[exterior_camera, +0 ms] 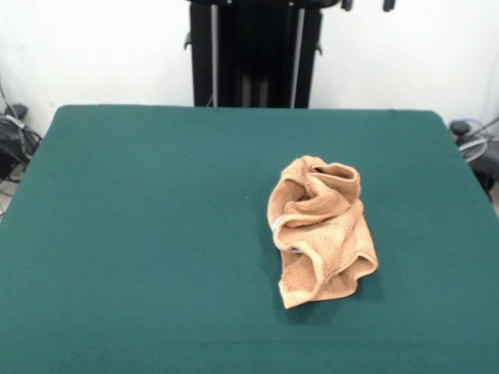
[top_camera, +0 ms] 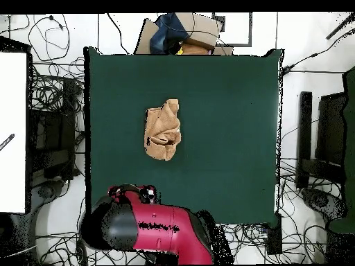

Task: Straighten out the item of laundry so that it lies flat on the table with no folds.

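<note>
Sitting crumpled right of centre on the green worktop, the tan terry towel looks soft, light, floppy; that near corner seems grabbable. Arm's drawn back — can't tell the fingers' state.

Crumpled towel sole obstacle on table; open felt all around it.

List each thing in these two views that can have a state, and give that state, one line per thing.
towel: crumpled in a bunched heap with many folds, not flat.
table: green top, towel resting on it, right of centre in the front view.
robot arm: drawn back at the base edge of the table, not over the towel.
gripper: only tips show at the top edge; open or shut cannot be told.
</note>
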Tool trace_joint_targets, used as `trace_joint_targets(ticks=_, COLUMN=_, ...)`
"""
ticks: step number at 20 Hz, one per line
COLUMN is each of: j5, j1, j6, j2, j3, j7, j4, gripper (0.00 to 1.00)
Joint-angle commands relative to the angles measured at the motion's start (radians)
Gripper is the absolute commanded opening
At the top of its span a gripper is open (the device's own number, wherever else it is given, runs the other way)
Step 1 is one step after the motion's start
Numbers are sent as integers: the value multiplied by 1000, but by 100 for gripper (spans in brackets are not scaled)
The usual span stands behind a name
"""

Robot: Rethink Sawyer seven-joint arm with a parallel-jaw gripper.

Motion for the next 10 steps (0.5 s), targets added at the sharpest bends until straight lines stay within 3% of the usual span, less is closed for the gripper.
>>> trace_joint_targets(ticks=1, j5=-8, j1=8, j6=134, j2=68, j3=1, j7=184, j4=-18, gripper=100)
trace_joint_targets(ticks=10, j5=-11, j1=32, j6=134, j2=103, j3=-19, j7=222, j4=-7, gripper=100)
